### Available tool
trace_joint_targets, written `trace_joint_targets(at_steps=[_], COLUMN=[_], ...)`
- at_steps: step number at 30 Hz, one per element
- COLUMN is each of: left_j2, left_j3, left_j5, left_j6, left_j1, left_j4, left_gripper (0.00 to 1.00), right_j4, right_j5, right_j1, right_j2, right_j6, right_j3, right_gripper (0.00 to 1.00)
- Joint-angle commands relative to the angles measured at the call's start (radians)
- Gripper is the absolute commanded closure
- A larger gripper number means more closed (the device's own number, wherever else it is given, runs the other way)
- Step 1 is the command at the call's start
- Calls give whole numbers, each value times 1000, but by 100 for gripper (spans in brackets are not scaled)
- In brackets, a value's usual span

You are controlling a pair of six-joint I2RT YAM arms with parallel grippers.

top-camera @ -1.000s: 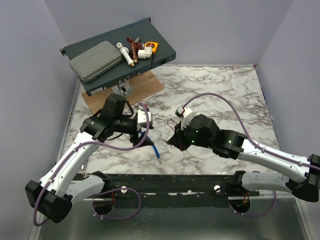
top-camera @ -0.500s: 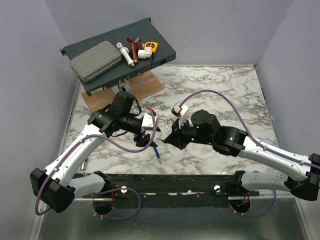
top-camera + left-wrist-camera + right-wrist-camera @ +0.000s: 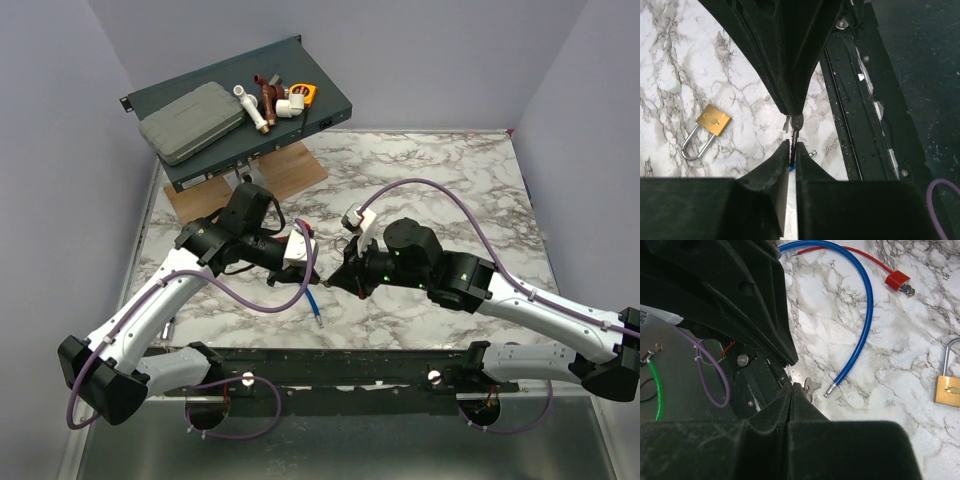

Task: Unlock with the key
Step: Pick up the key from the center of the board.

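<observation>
Tip to tip at mid-frame, the left gripper (image 3: 791, 148) pinches the blade of the key (image 3: 797, 123) while the right gripper (image 3: 791, 388), fingers pressed together, holds its head; either letting go out of step could drop or twist it. The brass padlock (image 3: 714, 120) lies unheld near the centre and may slide; a blue cable (image 3: 865, 315) lies nearby.

Entry: no readable text, number or brand anywhere in view. Brass padlock (image 3: 714, 120) has a faint stamped mark on its face, too small to make out. Key (image 3: 797, 121) shows no legible stamp. Grey case (image 3: 190, 122) on the shelf: plain lid, no lettering.
</observation>
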Motion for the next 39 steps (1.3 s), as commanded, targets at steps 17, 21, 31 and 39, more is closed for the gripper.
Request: trace_joint_targets(at_steps=[17, 21, 31, 39], left_j2=[14, 19, 27, 45], left_j3=[129, 168, 187, 208], left_j5=[-101, -127, -146, -149], left_j6=[119, 142, 139, 140], left_j1=[-56, -74, -88, -93], left_j4=[-195, -244, -254, -255], left_gripper=[100, 100, 100, 100], right_j4=[114, 139, 166, 122], right_j5=[5, -64, -169, -193], right_j1=[5, 5, 5, 5], right_j2=[-89, -51, 1, 27], right_j6=[-60, -91, -125, -143], right_j3=[-41, -38, -31, -22], right_gripper=[35, 34, 55, 62])
